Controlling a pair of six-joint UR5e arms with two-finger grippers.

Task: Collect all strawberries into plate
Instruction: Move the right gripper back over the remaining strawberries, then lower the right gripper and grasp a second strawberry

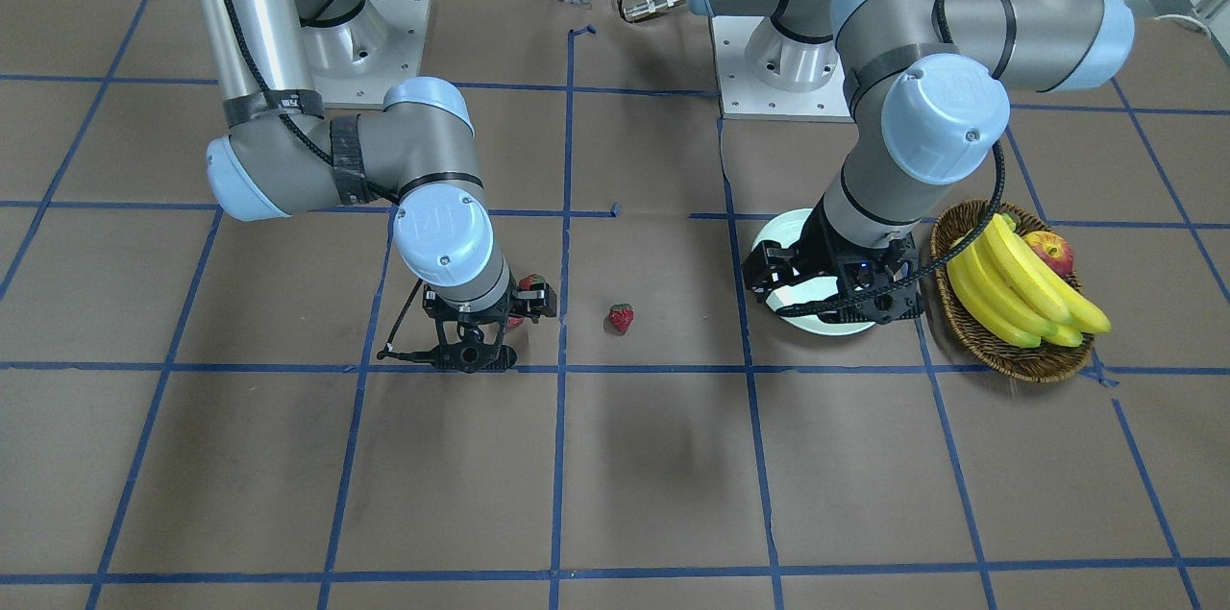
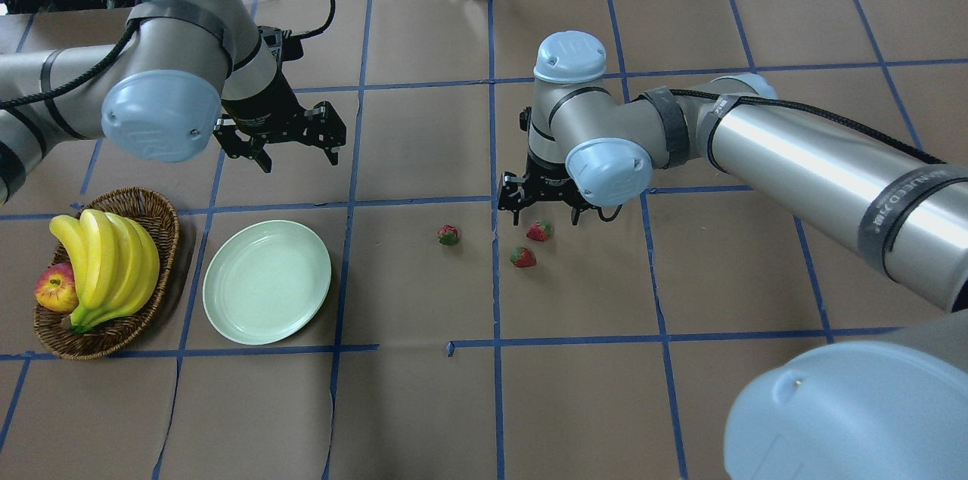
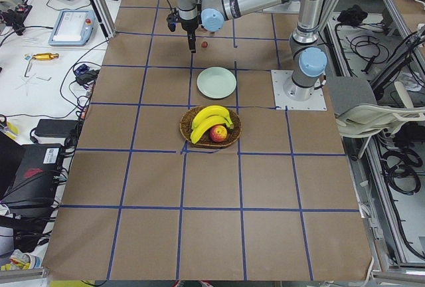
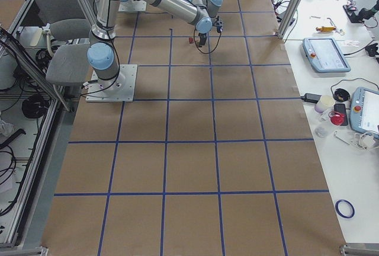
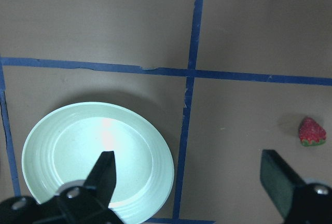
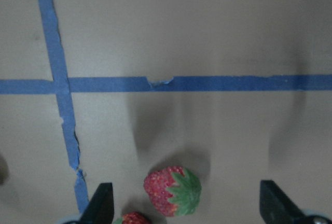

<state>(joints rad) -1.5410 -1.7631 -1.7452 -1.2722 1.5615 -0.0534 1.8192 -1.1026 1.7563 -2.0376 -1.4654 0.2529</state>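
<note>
Table (image 2: pixel 423 404): brown cover, ruled into squares by blue tape.

Plate (image 2: pixel 266 282): pale mint, flat on the table, between the basket and the strawberries. Its whole glossy surface showed from overhead.

Basket (image 2: pixel 162 208): brown wicker, just beside the plate on the side away from the strawberries. It held a bunch of bananas (image 2: pixel 106 261) and an apple (image 2: pixel 54 287) tucked against them.

Strawberries (image 2: pixel 522 257): three, all on the table outside the plate and well apart from it.

Lone strawberry (image 2: pixel 448 235): the one nearest the plate, lying apart from the other two.

Flanked strawberry (image 2: pixel 538 230): lay near the third one and directly between the right gripper's fingers. The right wrist view showed it on its side, touching neither finger (image 6: pixel 101 203).

Right gripper (image 2: pixel 545 221): lowered close to the table, jaws spread wide to either side of the flanked strawberry, gripping nothing.

Left gripper (image 2: pixel 299 161): raised above the table near the plate, jaws spread, holding nothing. Its wrist view looked down on the plate (image 5: pixel 98 156) beside one finger (image 5: pixel 106 175), with the lone strawberry (image 5: pixel 312 131) off toward the other.
</note>
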